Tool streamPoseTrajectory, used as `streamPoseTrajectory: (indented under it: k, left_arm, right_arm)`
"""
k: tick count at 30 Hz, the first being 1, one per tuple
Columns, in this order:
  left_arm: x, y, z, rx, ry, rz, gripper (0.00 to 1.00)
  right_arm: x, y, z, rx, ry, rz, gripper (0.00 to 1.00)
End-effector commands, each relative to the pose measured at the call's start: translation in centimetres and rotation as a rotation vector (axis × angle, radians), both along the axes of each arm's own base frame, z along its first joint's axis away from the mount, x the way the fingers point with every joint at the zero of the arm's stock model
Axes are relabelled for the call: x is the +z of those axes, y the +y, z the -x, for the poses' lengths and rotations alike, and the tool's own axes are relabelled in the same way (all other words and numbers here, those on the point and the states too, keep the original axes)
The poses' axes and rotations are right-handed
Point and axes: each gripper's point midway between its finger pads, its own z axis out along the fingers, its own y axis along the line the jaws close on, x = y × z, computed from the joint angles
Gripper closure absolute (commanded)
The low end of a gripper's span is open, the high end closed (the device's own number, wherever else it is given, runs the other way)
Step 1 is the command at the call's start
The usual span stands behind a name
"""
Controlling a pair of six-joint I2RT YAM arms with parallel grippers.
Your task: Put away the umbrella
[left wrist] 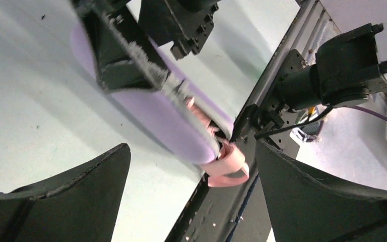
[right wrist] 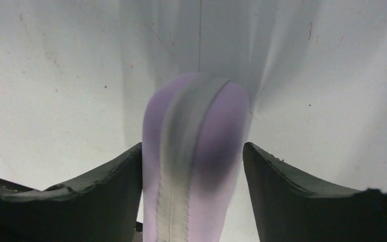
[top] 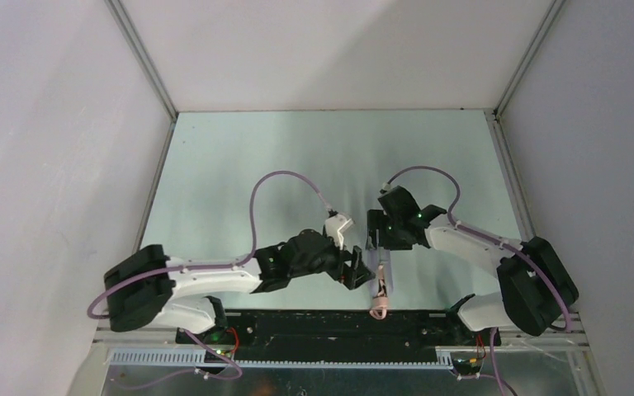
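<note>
1. Slippage is my main worry. My right claw point(right wrist: 192, 146) straddles the lilac case point(right wrist: 196, 166) with a finger hard up against each side, but I honestly can't tell if it's squeezing or just sitting there. If it's loose, one tug and the case probably skids on the desk point(right wrist: 55, 75).
2. Edge risk next. The whole bundle lies right at the near edge of the desk, between my two arms, and its open end pokes out over the black rail point(left wrist: 216, 217). A shove that way could tip it off, I reckon.
3. My left claw point(left wrist: 192, 146) is spread wide, holding nothing, and hovers near that open end. If it comes in crooked, it could snag the strap or drag the pink stuff back out instead of tucking it in.
4. Zip trouble too. Some pink fabric shows at the mouth of the case, so closing up from here could pinch cloth.
5. The umbrella point(left wrist: 227, 171) itself is mostly swallowed by the case. Only the salmon-pink handle end and its strap loop stick out at the near end, looking soft and a bit crumpled. The shaft is hidden, so no idea how it sits inside.
</note>
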Motion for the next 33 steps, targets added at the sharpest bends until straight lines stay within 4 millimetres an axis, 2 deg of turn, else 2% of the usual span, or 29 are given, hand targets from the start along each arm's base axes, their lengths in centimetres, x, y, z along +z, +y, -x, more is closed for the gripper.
streamPoseTrajectory:
  k: [1, 4, 6, 9, 10, 11, 12, 13, 14, 15, 16, 17, 18, 19, 20, 21, 23, 24, 25, 26, 27, 28, 31, 32, 33]
  left_arm:
    - [1.0, 1.9, 0.2, 0.026, 0.031, 0.063, 0.00]
    - [0.1, 3.3, 0.0, 0.049, 0.069, 0.049, 0.00]
    - [-0.1, 3.9, -0.1, 0.055, 0.097, 0.069, 0.00]
    - [0.2, 4.6, -0.3, 0.059, 0.122, 0.135, 0.00]
    - [0.5, 4.8, -0.4, 0.055, 0.125, 0.151, 0.00]
    - [0.7, 4.8, -0.4, 0.045, 0.124, 0.164, 0.00]
    - [0.9, 4.9, -0.8, 0.051, 0.121, 0.170, 0.00]
    - [1.3, 4.9, -0.8, 0.037, 0.117, 0.179, 0.00]
    - [1.5, 5.0, -1.1, 0.036, 0.115, 0.188, 0.00]
    - [2.3, 4.9, -1.3, 0.018, 0.109, 0.210, 0.00]
    - [2.8, 5.0, -1.4, 0.010, 0.100, 0.225, 0.00]
    - [3.7, 5.1, -1.9, 0.004, 0.085, 0.242, 0.00]
    - [4.6, 5.2, -2.1, 0.000, 0.068, 0.260, 0.00]
    - [5.6, 5.4, -2.7, -0.003, 0.048, 0.274, 0.00]
    - [6.8, 5.7, -3.0, -0.002, 0.024, 0.294, 0.00]
    - [8.1, 5.8, -3.5, -0.006, -0.001, 0.310, 0.00]
    - [11.6, 6.1, -3.5, -0.031, -0.067, 0.357, 0.00]
    - [12.2, 6.2, -3.4, -0.042, -0.086, 0.349, 0.00]
    - [14.3, 6.2, -3.3, -0.057, -0.121, 0.377, 0.00]
    - [14.5, 6.2, -3.3, -0.062, -0.128, 0.362, 0.00]
    - [16.2, 6.2, -3.4, -0.064, -0.157, 0.377, 0.00]
    - [17.0, 6.2, -3.4, -0.067, -0.170, 0.376, 0.00]
    - [18.7, 5.6, -2.7, -0.125, -0.175, 0.415, 0.00]
    - [19.6, 5.3, -1.9, -0.169, -0.167, 0.460, 0.00]
    - [19.6, 5.0, -1.8, -0.185, -0.151, 0.470, 0.00]
  right_arm:
    - [0.8, 0.3, -1.0, 0.034, -0.030, 0.006, 0.33]
    - [1.4, 1.0, -1.0, 0.055, -0.019, -0.059, 0.53]
    - [2.1, 1.1, -1.3, 0.054, -0.028, -0.097, 0.61]
    - [4.6, 1.9, -2.0, 0.067, -0.082, -0.221, 0.65]
    - [6.4, 3.0, -2.3, 0.093, -0.125, -0.310, 0.65]
    - [7.1, 3.1, -2.4, 0.097, -0.141, -0.354, 0.66]
    - [9.6, 4.3, -2.7, 0.145, -0.204, -0.454, 0.67]
    - [10.6, 4.6, -2.8, 0.160, -0.233, -0.500, 0.68]
    - [13.4, 5.5, -2.7, 0.219, -0.300, -0.595, 0.68]
    - [14.4, 5.8, -2.7, 0.239, -0.336, -0.628, 0.68]
    - [17.3, 6.3, -2.7, 0.281, -0.426, -0.700, 0.69]
    - [18.4, 6.5, -2.5, 0.293, -0.452, -0.740, 0.69]
    - [21.1, 6.9, -2.1, 0.349, -0.540, -0.808, 0.69]
    - [21.9, 7.0, -1.7, 0.353, -0.554, -0.847, 0.70]
    - [24.5, 7.2, -1.2, 0.399, -0.651, -0.904, 0.70]
    - [25.1, 7.2, -0.8, 0.401, -0.659, -0.941, 0.71]
    - [28.5, 7.1, 0.0, 0.447, -0.779, -1.022, 0.72]
    - [29.2, 6.9, 0.3, 0.453, -0.801, -1.040, 0.73]
    - [30.5, 6.9, 0.8, 0.469, -0.832, -1.081, 0.73]
    - [31.1, 6.9, 1.0, 0.475, -0.841, -1.103, 0.73]
    - [32.1, 6.9, 1.5, 0.488, -0.847, -1.145, 0.73]
    - [32.5, 6.9, 1.7, 0.496, -0.849, -1.168, 0.73]
    - [33.9, 7.0, 2.3, 0.513, -0.846, -1.249, 0.74]
    - [34.1, 7.0, 2.4, 0.515, -0.848, -1.259, 0.74]
    - [34.4, 6.9, 2.4, 0.509, -0.854, -1.273, 0.74]
